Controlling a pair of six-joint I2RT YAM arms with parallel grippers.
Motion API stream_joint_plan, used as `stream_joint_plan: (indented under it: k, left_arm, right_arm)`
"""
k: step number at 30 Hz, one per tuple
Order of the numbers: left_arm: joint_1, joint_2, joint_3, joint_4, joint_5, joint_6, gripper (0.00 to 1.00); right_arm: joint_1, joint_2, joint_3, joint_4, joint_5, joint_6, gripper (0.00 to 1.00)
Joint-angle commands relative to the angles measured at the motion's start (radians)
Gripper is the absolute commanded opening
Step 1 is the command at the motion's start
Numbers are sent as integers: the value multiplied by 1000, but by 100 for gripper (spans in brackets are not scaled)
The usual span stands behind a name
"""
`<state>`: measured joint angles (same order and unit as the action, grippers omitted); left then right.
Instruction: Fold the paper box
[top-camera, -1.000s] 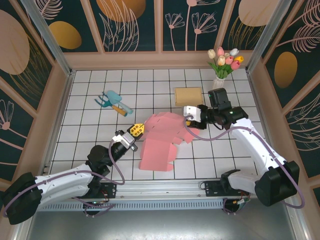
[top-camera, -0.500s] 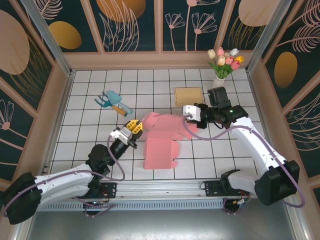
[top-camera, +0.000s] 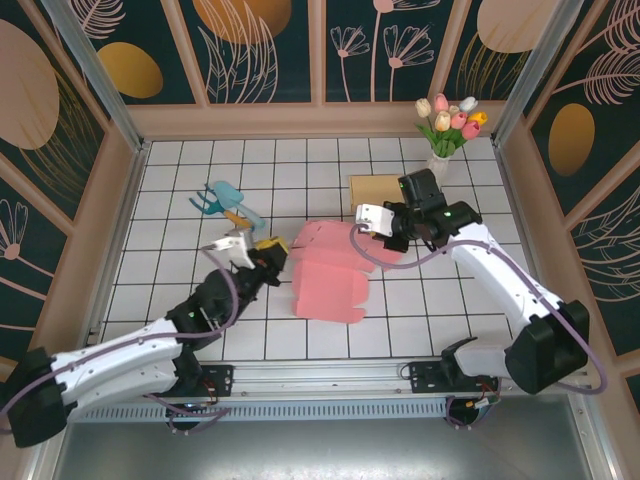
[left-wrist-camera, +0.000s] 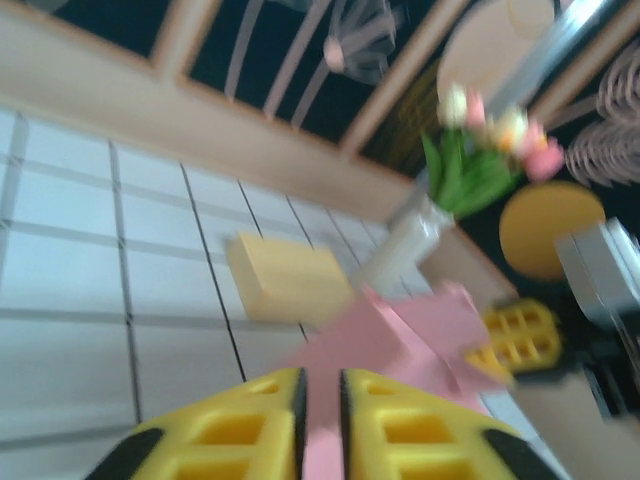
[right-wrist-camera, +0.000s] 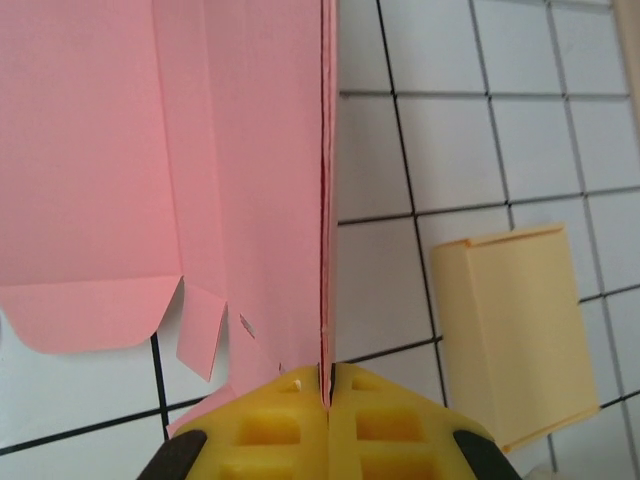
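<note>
The flat pink paper box (top-camera: 328, 285) lies near the middle of the white tiled worktop (top-camera: 150, 200), partly lifted off the tiles at its far end. The right gripper (right-wrist-camera: 328, 395) has its yellow fingers pressed together on the sheet's right-hand side. From its wrist the pinched layer is seen edge-on, a thin line running straight out of the grip. The left gripper (left-wrist-camera: 320, 405) is still closing at the opposite side, with a sliver of pink showing between pads that are almost touching.

From where I stand this looks like the stage of raising a wall along a score line. I'd say it goes best if one arm simply anchors while the other swings its panel over in an arc. Pulling the two sides apart would buckle or tear paper this thin. The small tabs and the rounded flap at the loose end hang free — they could tuck under the wrong panel if the fold is hurried.

A shallow yellow cardboard box (top-camera: 377, 192) sits just beyond the right gripper, close enough to be nudged. A white vase of tulips (top-camera: 445, 130) stands in the far right corner, and a blue hand trowel (top-camera: 225, 203) lies toward the far left. Dark wall panels (top-camera: 260, 50) painted with leaves and gold discs, framed in pale wood, close in three sides.
</note>
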<state>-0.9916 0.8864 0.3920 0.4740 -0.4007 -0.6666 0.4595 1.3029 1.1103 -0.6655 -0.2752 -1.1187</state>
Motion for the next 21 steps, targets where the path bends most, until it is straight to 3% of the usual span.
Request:
stream_joint_plan:
  k: [1, 6, 10, 14, 18, 21]
  left_arm:
    - [-43, 124, 51, 1, 153, -85, 12]
    - [-65, 308, 122, 62, 174, -69, 9]
    - [-64, 394, 196, 39, 74, -34, 7]
    - [-23, 411, 230, 8, -15, 6, 4]
    - [68, 404, 219, -16, 22, -17, 2]
    - [90, 384, 199, -15, 18, -14, 2]
  right_arm:
    - [9, 12, 19, -37, 64, 27, 0]
    - [18, 9, -5, -21, 70, 26, 0]
    - [44, -4, -30, -27, 82, -1, 0]
    - [63, -36, -77, -12, 87, -29, 0]
    - [65, -72, -114, 14, 66, -45, 0]
    - [66, -88, -119, 23, 59, -52, 0]
